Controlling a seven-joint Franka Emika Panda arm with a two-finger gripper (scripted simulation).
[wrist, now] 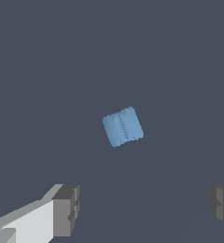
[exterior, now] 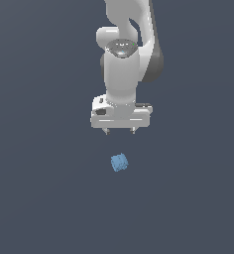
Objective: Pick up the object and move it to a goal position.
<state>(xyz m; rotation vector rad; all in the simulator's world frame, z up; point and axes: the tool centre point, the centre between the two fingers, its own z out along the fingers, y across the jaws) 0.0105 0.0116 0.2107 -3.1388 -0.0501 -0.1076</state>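
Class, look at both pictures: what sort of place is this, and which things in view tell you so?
Most likely a bare simulated test scene, not a real room. The ground is a flat, featureless dark grey; a white robot arm's gripper hangs open over it; and the only other thing is a small light-blue block, lying apart from the gripper.

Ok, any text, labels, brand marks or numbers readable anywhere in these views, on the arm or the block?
None. The small light-blue ridged block is plain on every face that shows, the white robot gripper and the white arm above it carry no lettering or marks, and the dark grey surface bears no signs.
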